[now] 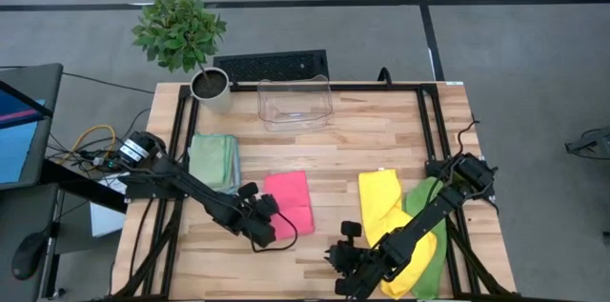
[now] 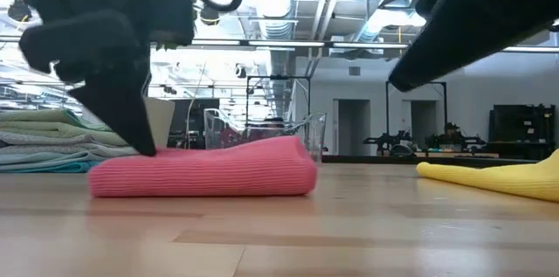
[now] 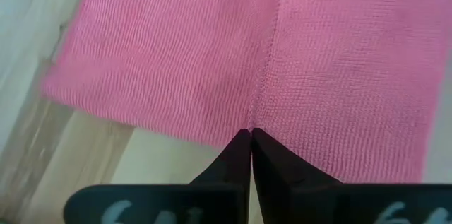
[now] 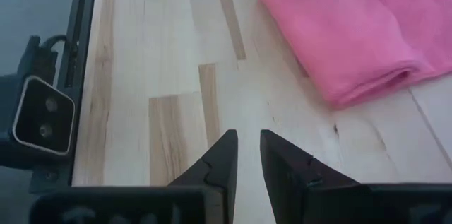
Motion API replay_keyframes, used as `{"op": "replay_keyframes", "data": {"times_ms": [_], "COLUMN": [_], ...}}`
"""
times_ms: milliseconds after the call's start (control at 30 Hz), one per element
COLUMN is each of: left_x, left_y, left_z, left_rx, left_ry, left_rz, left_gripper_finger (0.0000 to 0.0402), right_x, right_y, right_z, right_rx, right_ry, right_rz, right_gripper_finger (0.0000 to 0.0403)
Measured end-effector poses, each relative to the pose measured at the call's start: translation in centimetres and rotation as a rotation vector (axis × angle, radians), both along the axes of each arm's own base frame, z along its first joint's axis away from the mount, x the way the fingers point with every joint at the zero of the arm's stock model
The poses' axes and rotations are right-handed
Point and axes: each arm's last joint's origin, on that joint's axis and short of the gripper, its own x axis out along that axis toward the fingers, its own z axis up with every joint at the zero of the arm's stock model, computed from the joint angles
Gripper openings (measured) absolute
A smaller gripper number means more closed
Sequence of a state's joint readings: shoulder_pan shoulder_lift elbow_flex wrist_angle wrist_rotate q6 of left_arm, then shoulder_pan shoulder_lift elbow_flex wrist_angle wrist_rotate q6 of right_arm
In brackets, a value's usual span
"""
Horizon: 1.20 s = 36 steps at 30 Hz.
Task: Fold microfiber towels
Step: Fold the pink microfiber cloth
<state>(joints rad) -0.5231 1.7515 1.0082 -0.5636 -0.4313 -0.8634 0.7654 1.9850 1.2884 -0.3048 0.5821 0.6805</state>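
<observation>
Nearest, the right claw hangs slightly parted over bare table, gripping nothing. The left claw, fingers pinched together, presses the folded pink towel's edge. Yellow towel overlaps a lime one (right side); folded towel stack, empty clear bin, potted plant beyond

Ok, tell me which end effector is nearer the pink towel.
Left. The left end effector is shut at the pink towel edge, pressing the fabric. The right end effector is slightly open over bare table, apart from that towel.
</observation>
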Motion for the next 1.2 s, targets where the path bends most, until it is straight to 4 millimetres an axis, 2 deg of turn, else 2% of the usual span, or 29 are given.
{"op": "replay_keyframes", "data": {"times_ms": [133, 267, 433, 533, 700, 800, 1000, 1200], "left_x": [-0.8, -1.4, -1.9, -1.9, -1.9, -1.9, -2.0, -2.8], "left_y": [0.4, 0.8, 0.9, 0.8, 0.8, 0.8, 0.7, 0.9], "left_z": [-1.1, -2.1, -2.9, -2.8, -2.8, -2.9, -2.9, -1.5], "left_rx": [0.001, -0.011, -0.021, -0.010, 0.006, 0.011, 0.012, -0.039], "left_ry": [0.019, 0.006, -0.019, -0.023, -0.026, -0.023, -0.020, 0.025], "left_rz": [0.036, 0.065, 0.088, 0.069, 0.061, 0.055, 0.045, 0.005], "left_gripper_finger": [0.0000, 0.0000, 0.0000, 0.0000, 0.0000, 0.0000, 0.0000, 0.0001], "right_x": [0.7, 2.6, 5.3, 6.2, 7.2, 8.0, 8.3, 8.6], "right_y": [-0.3, -1.2, -3.2, -4.5, -5.4, -6.3, -7.2, -7.0], "right_z": [0.3, 0.8, -0.7, -1.8, -1.7, -2.8, -6.8, -7.5], "right_rx": [-0.014, -0.059, -0.143, -0.177, -0.235, -0.217, -0.207, -0.160], "right_ry": [-0.062, -0.133, -0.166, -0.141, -0.168, -0.150, -0.047, -0.066], "right_rz": [-0.016, 0.027, 0.021, 0.005, 0.004, 0.005, -0.024, -0.047], "right_gripper_finger": [0.0088, 0.0088, 0.0088, 0.0088, 0.0083, 0.0077, 0.0069, 0.0066]}}
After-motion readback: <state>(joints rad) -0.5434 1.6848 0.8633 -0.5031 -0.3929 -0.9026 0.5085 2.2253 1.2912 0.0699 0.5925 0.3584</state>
